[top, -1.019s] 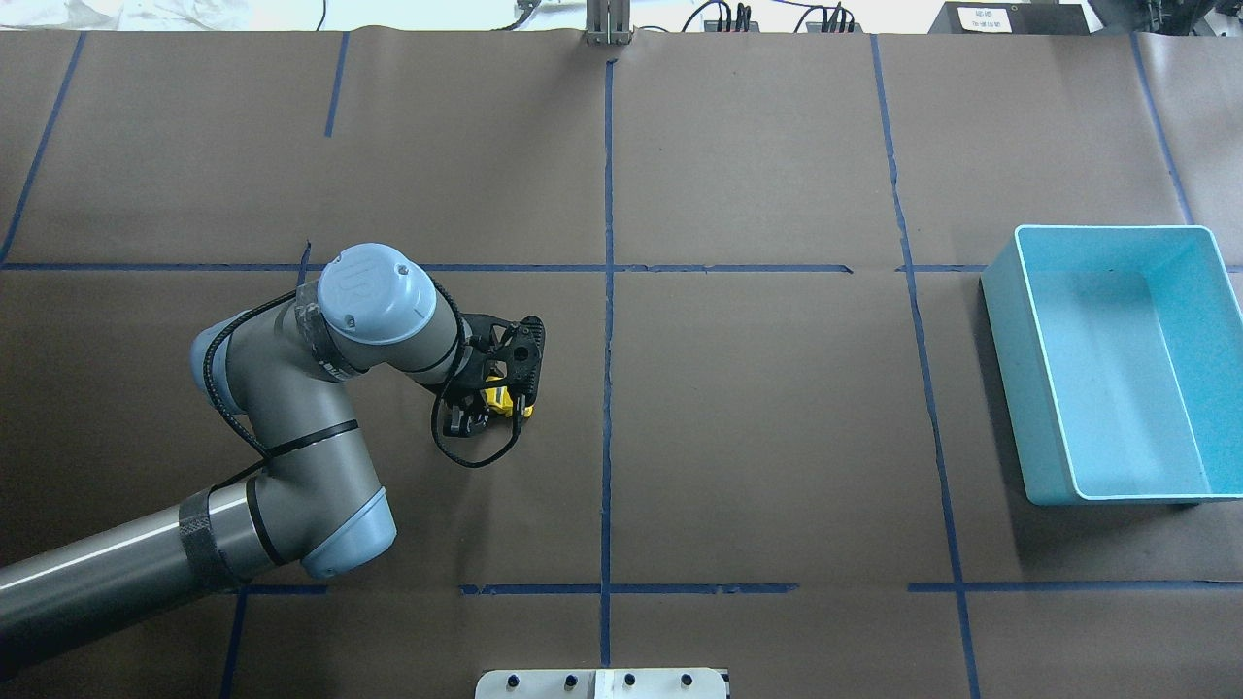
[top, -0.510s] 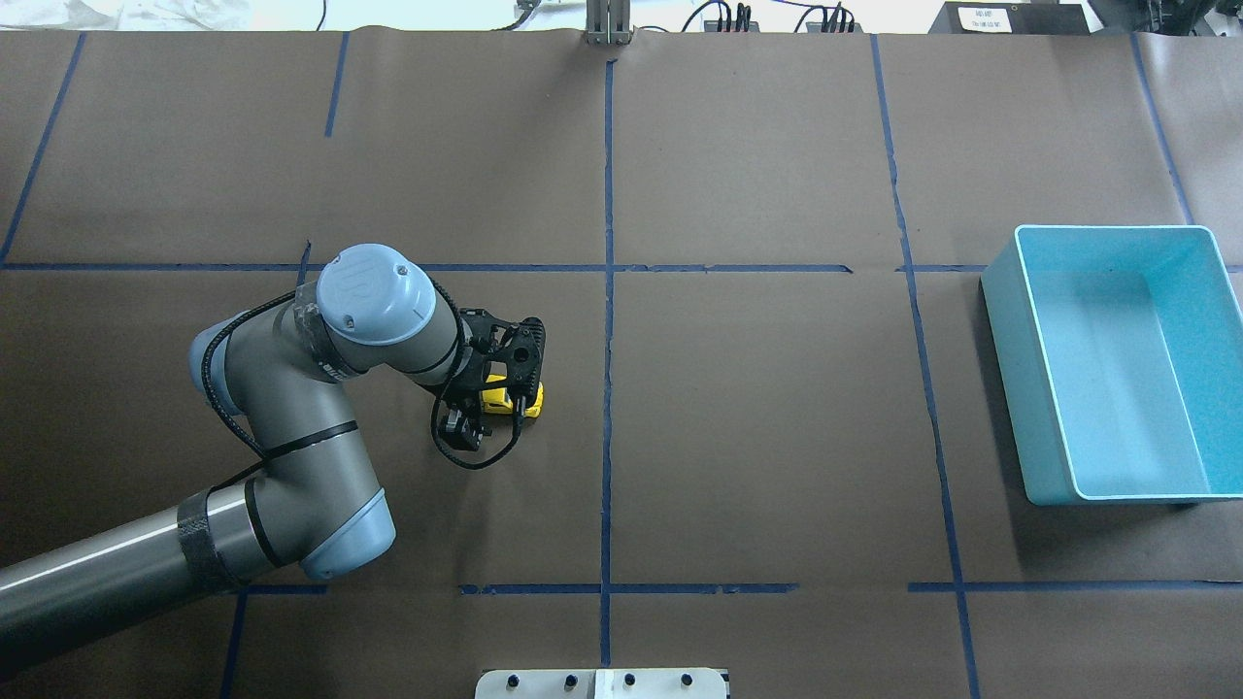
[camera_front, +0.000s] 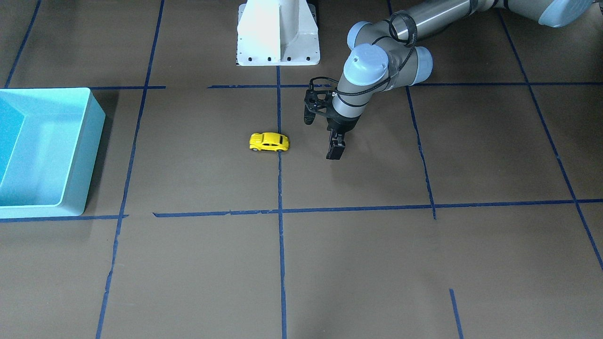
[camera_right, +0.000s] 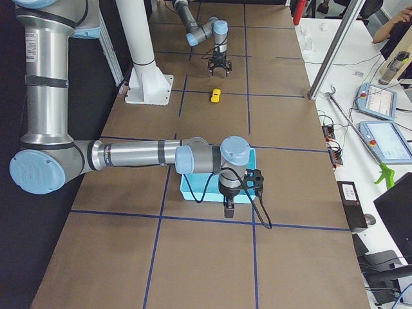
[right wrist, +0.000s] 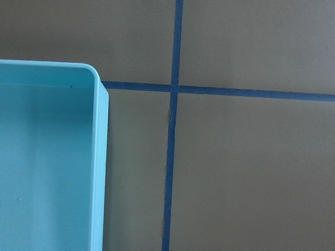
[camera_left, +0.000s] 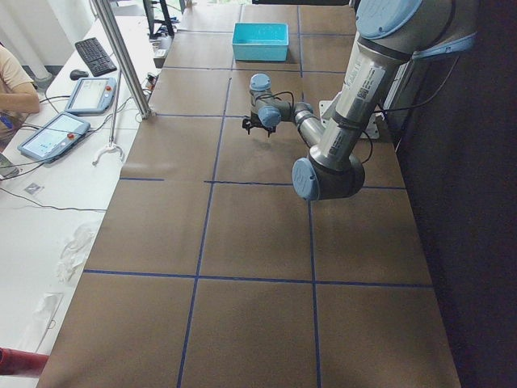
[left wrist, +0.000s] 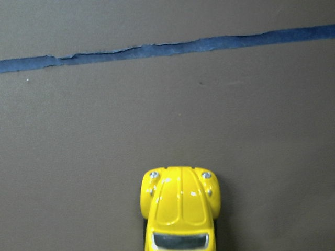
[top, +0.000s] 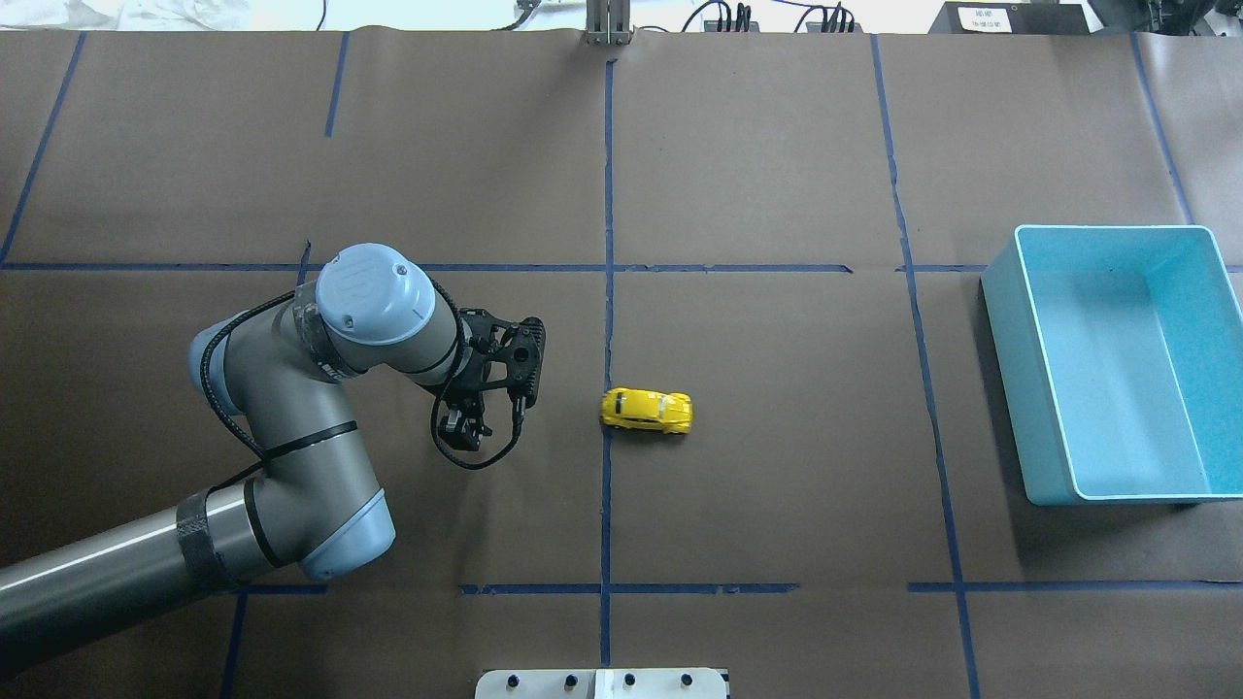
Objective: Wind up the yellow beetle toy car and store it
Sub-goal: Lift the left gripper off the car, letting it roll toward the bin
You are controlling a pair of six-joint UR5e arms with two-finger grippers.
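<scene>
The yellow beetle toy car (top: pixel 647 411) stands free on its wheels on the brown paper, just right of the centre tape line. It also shows in the front-facing view (camera_front: pixel 269 141), the exterior right view (camera_right: pixel 215 96) and the left wrist view (left wrist: pixel 180 206). My left gripper (top: pixel 493 413) is open and empty, low over the table, a short way left of the car; it shows in the front-facing view (camera_front: pixel 321 135) too. My right gripper (camera_right: pixel 228 211) shows only in the exterior right view, beside the light blue bin (top: pixel 1010 369); I cannot tell whether it is open or shut.
The light blue bin (camera_front: pixel 92 155) stands at the table's right side and holds nothing that I can see; its corner shows in the right wrist view (right wrist: pixel 99 157). Blue tape lines cross the paper. The white robot base (camera_front: pixel 278 33) is at the near edge.
The car, between the left gripper's fingers before, has left them and rolled right, across the centre tape line. The left arm has hardly moved.
</scene>
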